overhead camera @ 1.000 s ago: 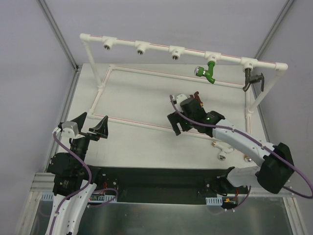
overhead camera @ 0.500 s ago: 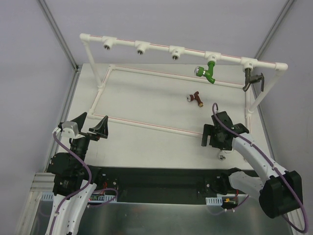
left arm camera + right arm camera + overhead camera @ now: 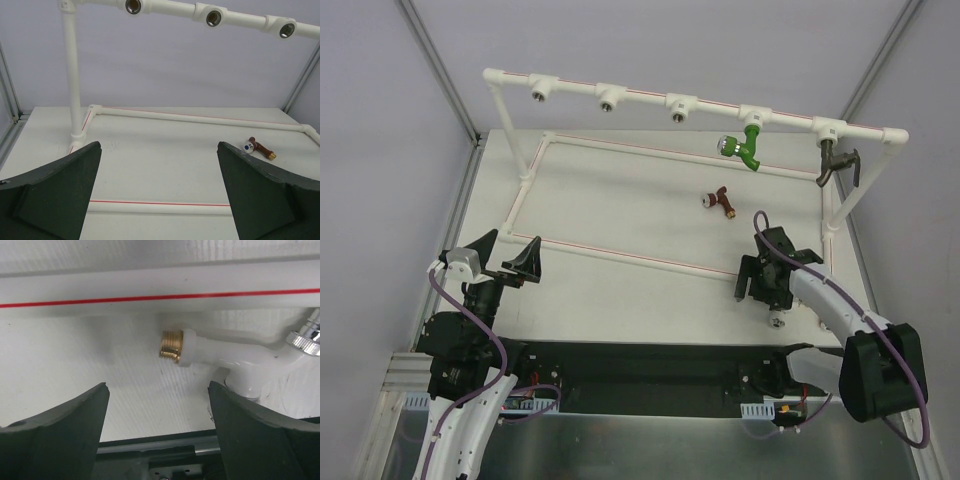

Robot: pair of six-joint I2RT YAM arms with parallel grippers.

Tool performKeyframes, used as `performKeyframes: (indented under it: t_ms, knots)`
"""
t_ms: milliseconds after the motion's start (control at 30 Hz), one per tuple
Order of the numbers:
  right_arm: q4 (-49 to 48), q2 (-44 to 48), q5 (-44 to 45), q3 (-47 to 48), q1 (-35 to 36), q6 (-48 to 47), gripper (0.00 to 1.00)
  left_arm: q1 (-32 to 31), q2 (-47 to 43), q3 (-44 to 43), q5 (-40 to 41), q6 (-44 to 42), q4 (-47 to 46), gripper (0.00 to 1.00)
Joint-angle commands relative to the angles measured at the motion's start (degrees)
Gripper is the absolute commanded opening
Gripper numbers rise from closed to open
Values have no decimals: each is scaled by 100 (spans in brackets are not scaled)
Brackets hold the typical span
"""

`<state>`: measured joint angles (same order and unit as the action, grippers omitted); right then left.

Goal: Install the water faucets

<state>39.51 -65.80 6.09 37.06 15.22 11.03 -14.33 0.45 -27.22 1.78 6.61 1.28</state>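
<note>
**Right pincer (image 3: pixel 157 386) pulled back**
Right pincer has drawn away from the dark red faucet (image 3: pixel 720 199), now well beyond it on the counter (image 3: pixel 620 210); jaws apart, white faucet (image 3: pixel 225 352) lying just ahead. Left pincer (image 3: pixel 159 149) also gapes.

A white pipe frame (image 3: pixel 642 96) stands on the pale table (image 3: pixel 620 210).

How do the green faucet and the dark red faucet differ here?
Mounting: the green faucet hangs from a raised tee fitting; the dark red faucet lies loose on the table. Thread: the dark red faucet's brass end is bare; the green faucet's is hidden in the fitting. Both are small taps, and neither is held.
</note>
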Motion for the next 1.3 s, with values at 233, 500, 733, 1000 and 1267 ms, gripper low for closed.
performKeyframes:
  t_ms: [233,500,733,1000,1267]
  knots:
    - [-690,-811,-275,609,603,-101,81,-53,-326,6,-29,-64,-154,99]
    - [-770,-1523,-162,1636,1438,-381,80,-53,-352,6,-29,-64,-154,99]
    - [232,-953,797,1455,1238,-435,81,-53,-387,6,-29,-64,-163,99]
    - [435,-503,1130,900,315,-435,81,-53,-432,6,-46,-55,-154,99]
    - [189,-1267,912,785,200,-452,81,-53,-449,15,-46,-55,-154,99]
